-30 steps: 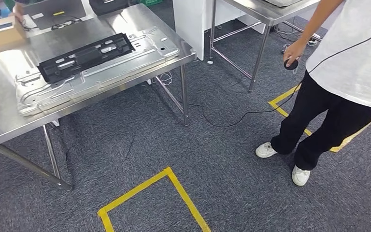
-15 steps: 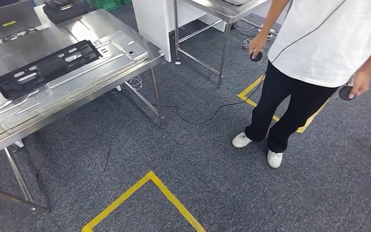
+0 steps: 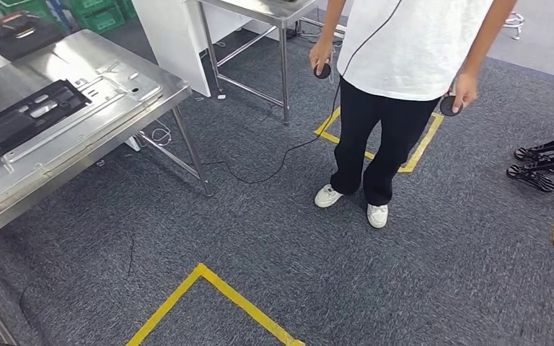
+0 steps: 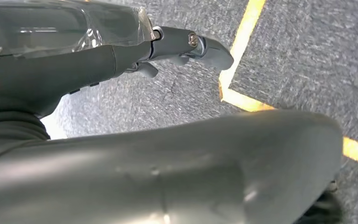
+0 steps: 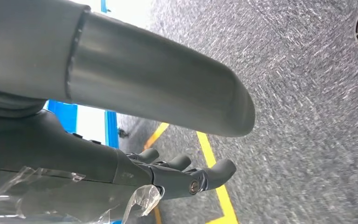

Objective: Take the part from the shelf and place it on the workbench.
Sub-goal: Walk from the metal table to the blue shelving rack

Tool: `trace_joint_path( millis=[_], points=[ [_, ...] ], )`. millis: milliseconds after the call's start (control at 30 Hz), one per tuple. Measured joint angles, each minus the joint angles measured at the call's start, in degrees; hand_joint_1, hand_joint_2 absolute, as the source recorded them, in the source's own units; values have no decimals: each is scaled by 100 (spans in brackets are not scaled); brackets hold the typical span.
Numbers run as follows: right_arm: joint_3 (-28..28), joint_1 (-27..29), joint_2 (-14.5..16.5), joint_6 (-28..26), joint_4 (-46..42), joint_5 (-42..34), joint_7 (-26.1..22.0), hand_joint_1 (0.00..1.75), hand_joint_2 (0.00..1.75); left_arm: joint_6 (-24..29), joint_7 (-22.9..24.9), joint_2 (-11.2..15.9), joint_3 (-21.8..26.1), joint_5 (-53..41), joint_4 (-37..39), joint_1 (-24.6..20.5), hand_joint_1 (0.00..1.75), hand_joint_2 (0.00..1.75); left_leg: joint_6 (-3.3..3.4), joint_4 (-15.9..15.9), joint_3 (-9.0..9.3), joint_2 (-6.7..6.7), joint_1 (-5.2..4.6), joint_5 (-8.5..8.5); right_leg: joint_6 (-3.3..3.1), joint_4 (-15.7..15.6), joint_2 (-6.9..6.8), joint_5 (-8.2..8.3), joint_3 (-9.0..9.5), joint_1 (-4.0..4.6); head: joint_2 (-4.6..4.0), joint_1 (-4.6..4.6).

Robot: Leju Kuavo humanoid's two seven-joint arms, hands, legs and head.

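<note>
A steel workbench [image 3: 58, 61] stands at the left of the head view. On it lies a long pressed-metal panel [image 3: 79, 122] with a black slotted part [image 3: 22, 119] resting on top. My left hand [image 4: 98, 65] hangs over grey carpet, its dark fingers [image 4: 186, 44] extended and apart from the thick thumb, holding nothing. My right hand [image 5: 121, 168] also hangs above the carpet, its fingers [image 5: 205, 175] straight and set off from the thumb, empty. Both hands are far from the bench.
A person [image 3: 404, 43] in a white shirt and black trousers stands mid-floor, a round black object in each hand and a cable trailing. Yellow floor tape [image 3: 216, 288] marks boxes. A second steel table [image 3: 260, 11], green crates [image 3: 101, 11] and a black wheeled base [image 3: 548, 162] stand around.
The camera has swung to the right: the workbench has slid to the picture's left edge and the person now stands in the middle. The things on the bench lie as before.
</note>
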Motion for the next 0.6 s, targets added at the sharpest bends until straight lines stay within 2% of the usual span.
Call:
trace_joint_path(
  millis=[33,67,100,133,200,233,267,333,367,400,433,467,500,533,567,600],
  points=[
    [0,0,0,0,1,0,0,0,0,-2,1,0,-1,-3,0,11,0,0,1,307,-143,-28,5,-95,-11,0,65,10,-13,10,0,1],
    [0,2,0,0,1,0,0,0,0,-1,1,1,-2,-5,0,21,0,0,16,390,-179,-50,4,-71,-17,1,135,18,-21,18,0,0],
    [0,5,0,0,2,-1,0,0,0,2,2,2,-3,-7,0,24,0,0,45,208,-93,-80,-5,73,-18,0,210,28,-22,23,0,0],
    [0,6,0,1,2,-4,0,0,0,9,1,2,-3,-7,0,23,0,0,87,-194,99,-133,-23,301,-14,0,282,36,-18,22,0,0],
    [0,4,9,1,2,-23,0,0,0,49,-7,3,-3,3,0,9,0,0,189,-1161,555,-346,-69,745,6,-4,418,58,-23,7,0,-1],
    [0,-1,17,1,2,-33,-1,0,0,80,-16,2,-3,13,0,2,0,0,222,-1470,694,-429,-91,861,25,-2,478,72,-41,-5,0,-1],
    [0,-2,24,1,2,-42,-1,0,0,115,-25,2,-3,26,0,-3,0,0,242,-1629,758,-472,-104,902,50,-5,541,90,-65,-18,0,-1],
    [0,13,25,1,3,-49,-5,0,0,168,-37,-5,-3,46,0,-7,0,0,249,-1710,776,-385,-99,925,116,-14,645,124,-105,-30,0,0],
    [0,23,17,-1,3,-55,-8,0,0,180,-38,-14,-3,51,0,-9,0,0,250,-1756,790,-322,-86,956,137,31,592,88,-136,-13,0,2],
    [1,28,10,-3,4,-67,-12,0,0,186,-39,-23,-3,54,0,-11,0,0,258,-1801,803,-257,-72,988,152,183,472,-22,-212,10,0,4],
    [1,25,3,-6,4,-80,-16,0,0,187,-40,-32,-3,57,0,-7,0,0,264,-1837,809,-188,-57,1016,158,473,312,-206,-346,33,0,8],
    [2,21,-1,-11,4,-91,-21,0,0,187,-42,-37,-3,61,0,2,0,0,269,-1837,802,-119,-68,1021,163,893,149,-438,-538,48,0,10],
    [2,18,-1,-16,4,-101,-25,0,0,187,-42,-38,-3,64,0,16,0,0,277,-1832,790,-42,-72,1023,175,1352,60,-653,-745,48,0,11],
    [3,17,-2,-19,4,-105,-30,0,0,181,-40,-40,-3,66,0,28,0,0,275,-1827,781,40,-75,1024,188,1708,15,-781,-903,42,0,11],
    [3,16,-2,-22,4,-109,-34,0,0,167,-37,-42,-3,64,0,33,0,0,273,-1819,771,116,-73,1023,205,1868,-12,-801,-964,31,0,10],
    [3,16,-5,-23,4,-113,-38,0,0,136,-26,-43,-3,62,0,27,0,0,266,-1807,764,184,-66,1020,224,1766,-40,-703,-890,16,0,10]
  ],
)
